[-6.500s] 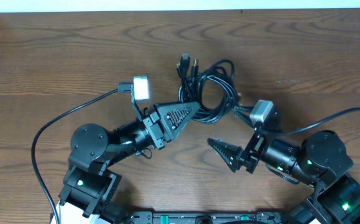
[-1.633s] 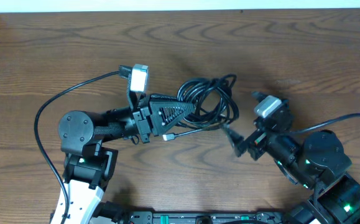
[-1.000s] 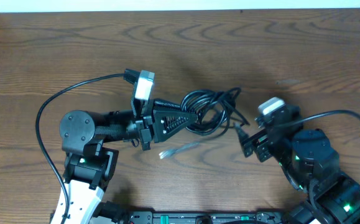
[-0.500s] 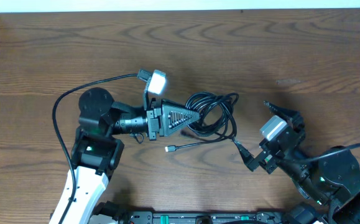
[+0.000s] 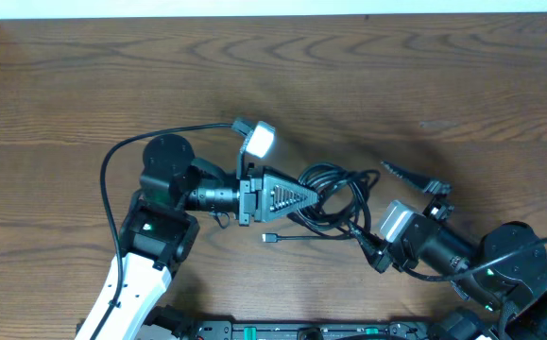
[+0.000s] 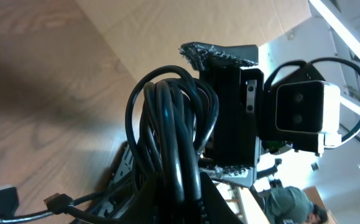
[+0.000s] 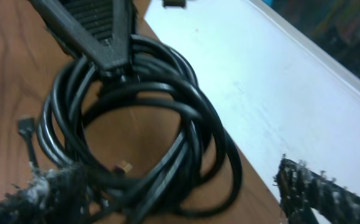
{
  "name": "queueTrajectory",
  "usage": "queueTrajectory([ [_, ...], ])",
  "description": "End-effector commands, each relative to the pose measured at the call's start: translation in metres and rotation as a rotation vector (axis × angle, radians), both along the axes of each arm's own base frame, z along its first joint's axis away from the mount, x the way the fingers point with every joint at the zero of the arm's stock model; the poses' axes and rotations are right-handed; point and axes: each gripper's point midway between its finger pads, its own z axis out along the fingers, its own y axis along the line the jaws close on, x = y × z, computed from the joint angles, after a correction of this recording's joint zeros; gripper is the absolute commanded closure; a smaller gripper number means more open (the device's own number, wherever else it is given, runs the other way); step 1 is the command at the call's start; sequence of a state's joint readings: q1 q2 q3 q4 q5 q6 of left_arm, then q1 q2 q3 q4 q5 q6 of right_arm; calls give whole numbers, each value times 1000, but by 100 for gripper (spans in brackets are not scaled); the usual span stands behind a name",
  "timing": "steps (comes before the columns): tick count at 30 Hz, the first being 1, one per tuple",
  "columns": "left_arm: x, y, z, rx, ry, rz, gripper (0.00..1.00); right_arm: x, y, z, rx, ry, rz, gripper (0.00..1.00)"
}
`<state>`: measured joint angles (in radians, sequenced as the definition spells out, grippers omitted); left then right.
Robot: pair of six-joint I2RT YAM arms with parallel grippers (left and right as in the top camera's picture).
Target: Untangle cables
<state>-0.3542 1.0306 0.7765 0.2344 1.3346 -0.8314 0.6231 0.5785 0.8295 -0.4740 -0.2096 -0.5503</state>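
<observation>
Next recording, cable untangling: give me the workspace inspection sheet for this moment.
Surface: bare wooden table.
Job's things: cables bunched in one coil, not separated; one plug end hangs out above the table.
Clutter: nothing seen.
Claws: left claw shut on the cables; right claw open, facing the coil, holding nothing.
Arm cables: thick lead loops beside the left arm, apart from the coil.
Surroundings: white strip beyond the far edge.
</observation>
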Motion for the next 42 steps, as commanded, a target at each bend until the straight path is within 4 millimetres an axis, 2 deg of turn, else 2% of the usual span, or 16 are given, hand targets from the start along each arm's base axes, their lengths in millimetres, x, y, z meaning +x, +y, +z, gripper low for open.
queueTrajectory([
  [1, -13, -5, 10, -16, -57, -58, 93, -7, 5, 5, -12, -37, 55, 12],
  [6, -20, -10, 10, -17, -60, -84, 93, -7, 5, 5, -36, -66, 64, 23],
  [13, -26, -16, 10, -16, -59, -102, 93, -6, 5, 8, -55, -104, 72, 31],
  [20, -14, -20, -2, 21, 5, -41, 92, -12, 9, 8, -70, -129, 118, 45],
  [27, -22, -26, -2, 19, -1, -73, 93, -11, 10, 4, -105, -145, 127, 47],
  [32, -24, -27, -1, 15, -8, -81, 93, -7, 13, -6, -134, -117, 133, 48],
  [34, -24, -27, 1, 10, -18, -81, 93, -6, 14, -12, -167, -118, 143, 55],
  [35, -24, -27, 1, 9, -21, -81, 93, -5, 14, -15, -183, -120, 148, 61],
  [37, -24, -27, 1, 9, -21, -81, 93, -4, 15, -17, -195, -120, 152, 81],
  [38, -24, -27, 1, 9, -21, -80, 93, -4, 15, -18, -195, -119, 152, 96],
  [39, -24, -27, 1, 9, -21, -80, 93, -4, 15, -17, -195, -119, 151, 99],
  [42, -22, -27, 1, 11, -20, -68, 93, -4, 15, -17, -194, -118, 151, 99],
])
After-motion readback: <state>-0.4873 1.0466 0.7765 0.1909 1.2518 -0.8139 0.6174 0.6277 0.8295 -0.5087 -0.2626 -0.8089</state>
